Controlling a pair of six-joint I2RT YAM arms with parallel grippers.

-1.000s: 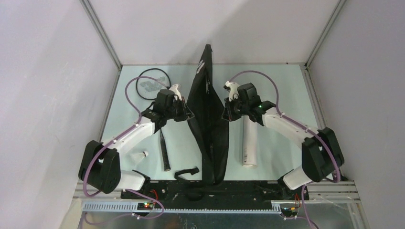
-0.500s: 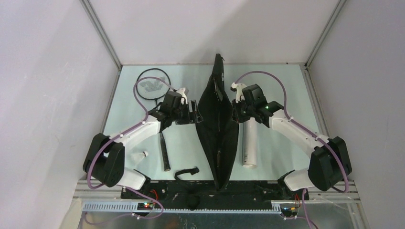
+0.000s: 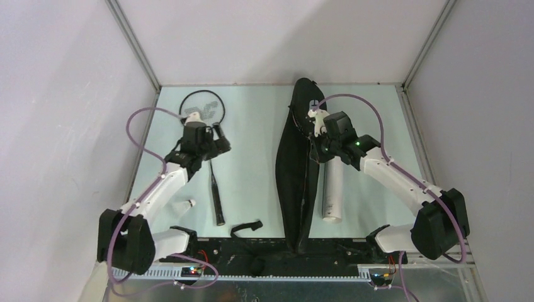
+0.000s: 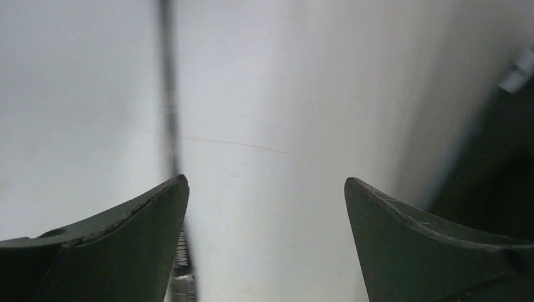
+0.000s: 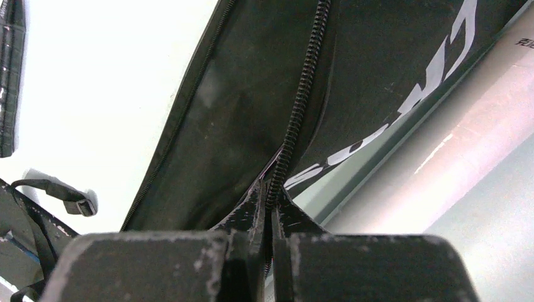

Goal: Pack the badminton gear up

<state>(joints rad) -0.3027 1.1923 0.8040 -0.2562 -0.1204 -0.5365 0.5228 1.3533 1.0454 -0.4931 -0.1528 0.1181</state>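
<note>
On table (image 3: 252, 126) ctr: racket bag (image 3: 293, 170), long axis front-to-back.

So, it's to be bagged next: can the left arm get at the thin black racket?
Probably yes: the left hand, open, hovers over the shaft of the thin black racket, nothing between.

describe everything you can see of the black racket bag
The racket bag is long, narrow and black, of soft, slightly shiny fabric that sags and folds. It runs lengthwise down the middle of the table, from the far edge to the near one. A black zipper runs along it, and white lettering shows on one side. The right gripper is shut on the fabric by the zipper. The white tube lies alongside, right of it.
</note>
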